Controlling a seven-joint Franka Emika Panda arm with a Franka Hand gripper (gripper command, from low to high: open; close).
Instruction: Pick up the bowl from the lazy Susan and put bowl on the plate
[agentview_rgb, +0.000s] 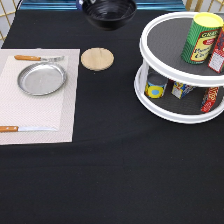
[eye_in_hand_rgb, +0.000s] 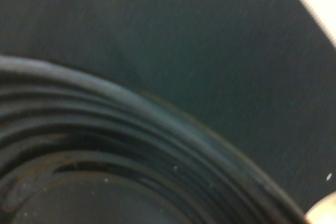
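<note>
1. The end effector is lying outside the exterior view; whether its fingers are spread or pressed together cannot be told.
2. The bowl (agentview_rgb: 109, 12) is showing at the top centre of the exterior view, glossy black, cut off by the top edge of the frame. It is sitting clear of the lazy Susan (agentview_rgb: 150, 95) and well apart from the plate (agentview_rgb: 41, 78). What is carrying it is not showing.
3. In the wrist view the bowl (eye_in_hand_rgb: 112, 165) is filling most of the picture from close by, with concentric ridges visible inside and the black desk (eye_in_hand_rgb: 210, 55) surface beyond its rim.
4. The wooden disc (agentview_rgb: 97, 58) is lying on the desk (agentview_rgb: 110, 180) just below the bowl in the exterior view, between the placemat (agentview_rgb: 37, 115) and the lazy Susan.
5. The lazy Susan is occupying the upper right of the exterior view. A yellow-lidded can (agentview_rgb: 202, 37) is standing on its upper tier; smaller containers (agentview_rgb: 156, 86) are standing on the lower tier.
6. The plate is lying on the placemat at the left of the exterior view, with nothing on it. One orange-handled utensil (agentview_rgb: 37, 58) is lying above the plate, and a knife (agentview_rgb: 27, 128) is lying below it.
</note>
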